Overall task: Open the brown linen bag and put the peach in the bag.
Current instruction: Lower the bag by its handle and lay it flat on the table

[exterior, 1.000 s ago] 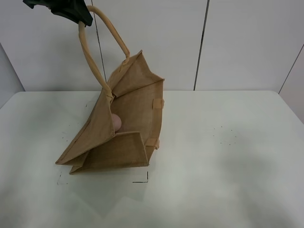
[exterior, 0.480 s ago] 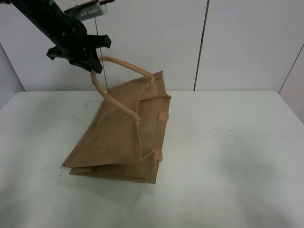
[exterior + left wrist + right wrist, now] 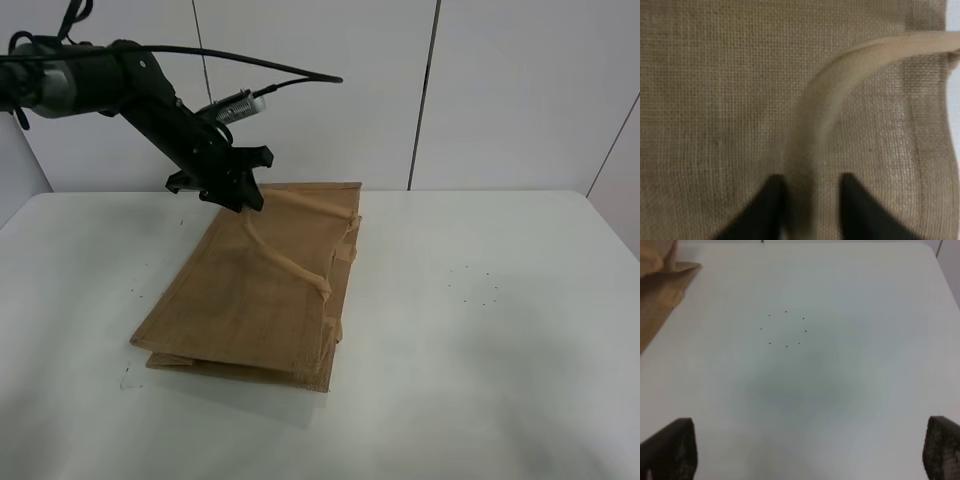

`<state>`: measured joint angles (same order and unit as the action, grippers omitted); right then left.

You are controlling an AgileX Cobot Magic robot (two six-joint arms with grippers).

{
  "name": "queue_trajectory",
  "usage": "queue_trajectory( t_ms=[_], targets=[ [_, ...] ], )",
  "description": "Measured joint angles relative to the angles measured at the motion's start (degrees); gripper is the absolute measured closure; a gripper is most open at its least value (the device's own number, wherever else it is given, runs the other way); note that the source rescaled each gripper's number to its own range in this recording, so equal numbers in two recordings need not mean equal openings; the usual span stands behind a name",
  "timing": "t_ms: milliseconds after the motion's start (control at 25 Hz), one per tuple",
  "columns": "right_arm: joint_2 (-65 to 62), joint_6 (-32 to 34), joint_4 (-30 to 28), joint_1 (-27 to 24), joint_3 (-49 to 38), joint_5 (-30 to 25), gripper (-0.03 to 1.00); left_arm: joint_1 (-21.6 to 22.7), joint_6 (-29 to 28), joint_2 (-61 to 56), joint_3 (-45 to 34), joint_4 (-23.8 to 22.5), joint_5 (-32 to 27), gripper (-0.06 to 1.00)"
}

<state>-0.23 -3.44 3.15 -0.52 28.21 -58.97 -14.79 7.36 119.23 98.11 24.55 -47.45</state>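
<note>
Jute lying flat: the brown linen bag is collapsed on the white bench, one broad face up. Its long axis runs from the left gripper at the far end toward the near edge of the bench, slanting a little to that arm's outer side. The mouth rim, marked by the sewn handle tabs, faces the right arm's side, and the folded base lies on the side away from it. The left gripper sits over the bag's far corner, its two dark fingers nearly together and pinching the beige handle, which curves away from them across the weave. The right gripper hangs over bare bench well apart from the bag, its fingertips spread wide with nothing between them. A second ago the left gripper held that handle high, the upper face was pulled up, and the peach showed inside; half a second ago the face was partly down. Now the face lies flat, the gripper has come down but is still well above the cloth, and the peach is out of sight in every view.
</note>
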Motion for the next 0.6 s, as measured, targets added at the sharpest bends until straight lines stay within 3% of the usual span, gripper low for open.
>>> queue_trajectory(
  t_ms=[80, 160, 320, 400, 600],
  targets=[
    [0.0, 0.0, 0.0, 0.0, 0.0, 0.0, -0.03, 0.0, 0.62, 0.74, 0.0, 0.26, 0.0, 0.17],
    [0.0, 0.0, 0.0, 0.0, 0.0, 0.0, -0.03, 0.0, 0.67, 0.81, 0.0, -0.02, 0.0, 0.03],
    [0.0, 0.0, 0.0, 0.0, 0.0, 0.0, -0.03, 0.0, 0.97, 0.81, 2.47, -3.93, -0.77, -0.04],
    [0.0, 0.0, -0.02, 0.0, 0.0, 0.0, -0.03, 0.0, 0.55, 0.81, 4.44, -8.47, -1.78, -0.05],
    [0.0, 0.0, -0.02, 0.0, 0.0, 0.0, -0.03, 1.58, -6.57, 0.81, 5.66, -21.93, -4.53, -0.05]
  ],
)
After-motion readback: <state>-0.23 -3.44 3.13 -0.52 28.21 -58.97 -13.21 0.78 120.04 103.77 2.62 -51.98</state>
